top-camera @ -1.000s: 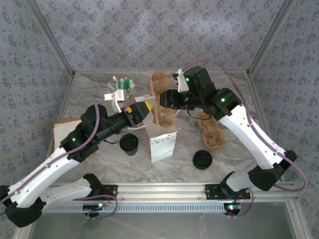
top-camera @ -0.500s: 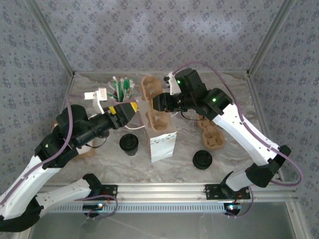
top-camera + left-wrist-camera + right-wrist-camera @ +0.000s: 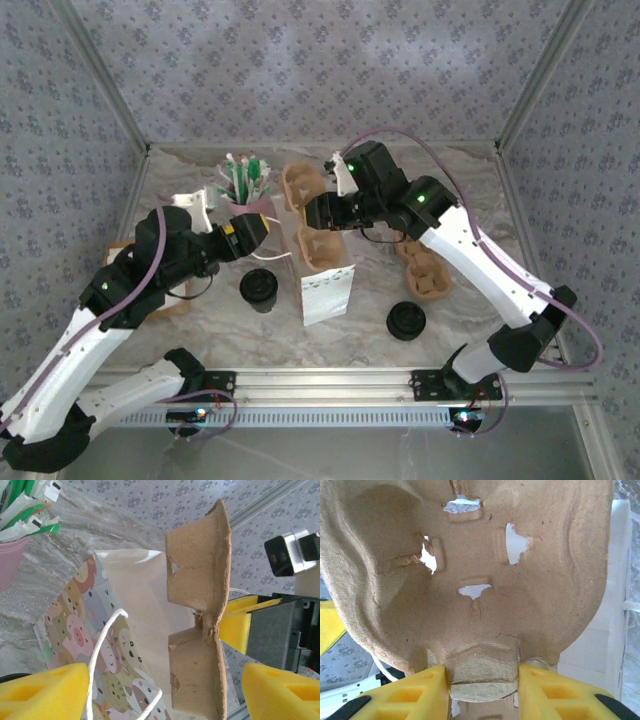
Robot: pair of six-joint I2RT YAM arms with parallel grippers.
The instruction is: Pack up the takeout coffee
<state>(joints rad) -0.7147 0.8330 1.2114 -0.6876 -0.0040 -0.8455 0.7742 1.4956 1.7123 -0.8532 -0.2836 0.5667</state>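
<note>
Two arms, nearer one: left; coffee (image 3: 258, 288) stands upright on the surface (image 3: 350, 345), just left of the bag (image 3: 326, 285), nearward of the left end effector (image 3: 258, 232).
Left end effector: wide, empty.
Right end effector (image 3: 310, 213): pinching the carrier (image 3: 298, 183) over the bag mouth.
Change: left one has backed off the bag; carrier shifted left.
</note>
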